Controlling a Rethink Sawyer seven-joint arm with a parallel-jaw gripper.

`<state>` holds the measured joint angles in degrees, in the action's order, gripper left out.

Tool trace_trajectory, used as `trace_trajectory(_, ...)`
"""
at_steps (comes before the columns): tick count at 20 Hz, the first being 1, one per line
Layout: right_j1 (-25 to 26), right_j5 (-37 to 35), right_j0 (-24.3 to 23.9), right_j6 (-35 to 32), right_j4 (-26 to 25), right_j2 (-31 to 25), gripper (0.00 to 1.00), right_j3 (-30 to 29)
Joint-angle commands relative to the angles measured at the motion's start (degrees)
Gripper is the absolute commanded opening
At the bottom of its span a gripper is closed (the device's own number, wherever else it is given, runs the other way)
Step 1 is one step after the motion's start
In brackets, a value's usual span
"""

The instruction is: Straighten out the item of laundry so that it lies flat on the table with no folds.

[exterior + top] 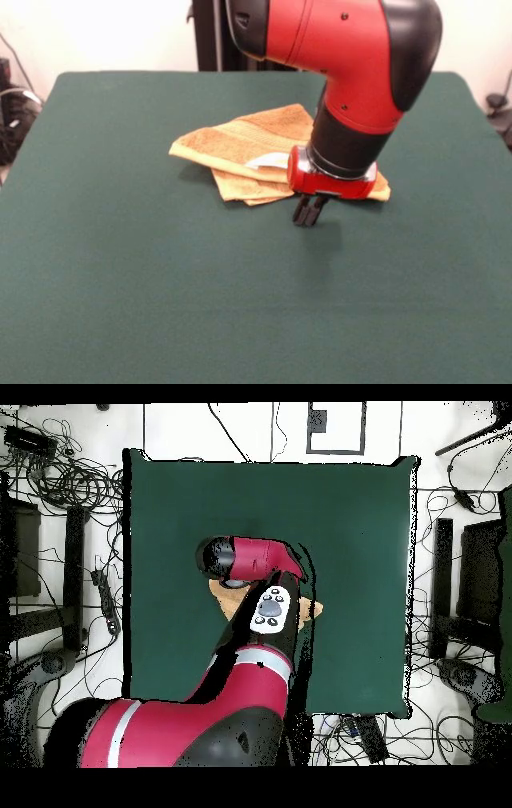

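Item: folded towel on green table, gripper poised at its near edge.

Towel (pixel 254 152), orange-tan, lies doubled over near the middle of the table (pixel 144 296), pale band and white label uppermost; long axis runs roughly side to side in the front view. Gripper (pixel 309 212) hangs just in front of the towel's right-hand portion, fingers drawn close together, holding nothing. Towel lies directly behind the fingertips, toward the robot; likely next move is back onto that near edge. Overhead view: arm hides most of the cloth.
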<state>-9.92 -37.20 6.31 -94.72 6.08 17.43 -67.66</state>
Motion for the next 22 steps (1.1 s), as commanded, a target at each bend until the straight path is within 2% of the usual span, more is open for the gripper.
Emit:
trace_trajectory(1, -2.65, 8.36, 0.06, -13.37, -0.44, -1.31, 0.00, -5.54)
trace_trajectory(7, -3.56, 13.46, -0.67, -12.45, -0.85, -2.75, 0.00, -7.54)
trace_trajectory(14, -7.89, 11.54, -1.65, -9.35, -0.69, -4.24, 0.00, -11.73)
trace_trajectory(22, -16.46, 12.31, -1.91, -7.39, -1.35, -7.05, 0.00, -22.84)
